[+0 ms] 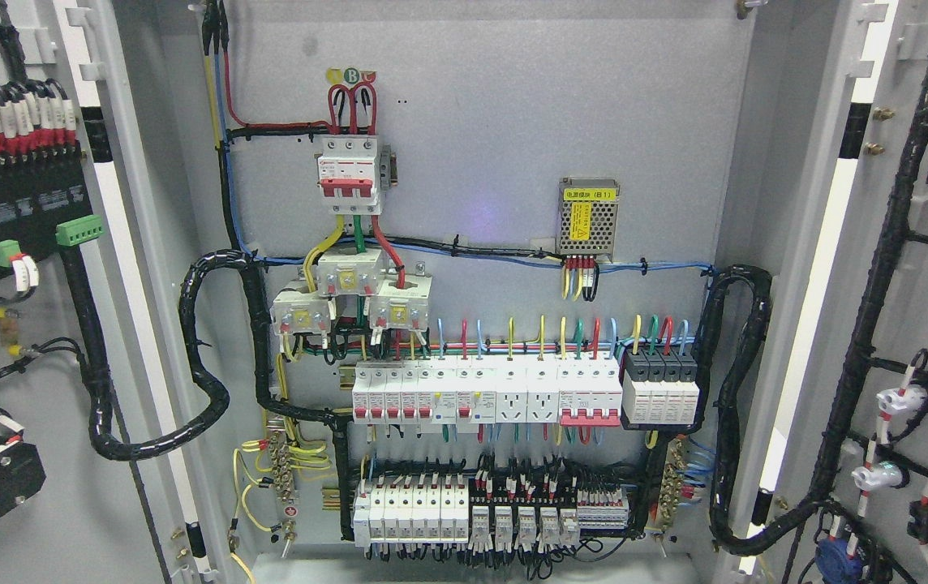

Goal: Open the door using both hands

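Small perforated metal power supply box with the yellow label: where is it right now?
Head view: the small perforated metal power supply box with the yellow label sits right of centre on the grey back panel, right of the red-and-white main breaker, above the row of white breakers.

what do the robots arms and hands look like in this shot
Neither arm nor hand shows in the head view, so their look cannot be told. The picture holds only the open cabinet: the left door and right door swung wide, and the grey back panel with breakers and wiring.
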